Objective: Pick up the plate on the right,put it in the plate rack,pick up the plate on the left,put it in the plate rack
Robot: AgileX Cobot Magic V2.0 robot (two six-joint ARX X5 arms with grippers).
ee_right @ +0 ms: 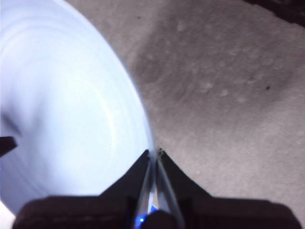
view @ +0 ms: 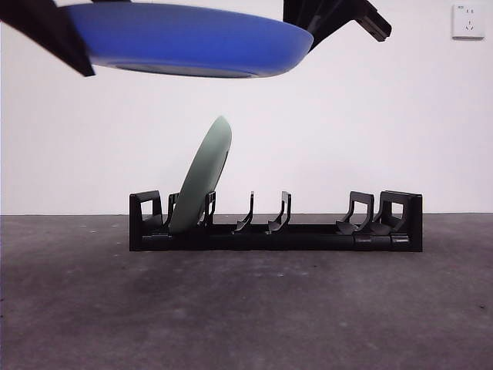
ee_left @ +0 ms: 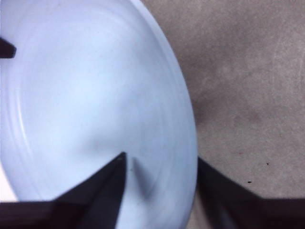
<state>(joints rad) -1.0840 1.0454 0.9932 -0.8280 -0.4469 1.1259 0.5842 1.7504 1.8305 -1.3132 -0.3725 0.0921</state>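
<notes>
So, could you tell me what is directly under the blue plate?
Under the blue plate, held level by the right hand, stands the green plate in the plate rack. Only a bit of the rack shows in the right wrist view.

A white wall socket (view: 467,21) sits above the grey, seemingly bare table (view: 246,308).

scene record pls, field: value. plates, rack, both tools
blue plate: lifted high above the table, roughly level, held at one rim edge
green plate: standing on edge in the plate rack, near one end, leaning
left tool: jaws straddle the blue plate's rim, one over, one outside
right tool: pinched shut on the blue plate's rim
rack slots: the remaining prongs stand empty
table: dark grey
task state: one plate racked, the second in the air
</notes>
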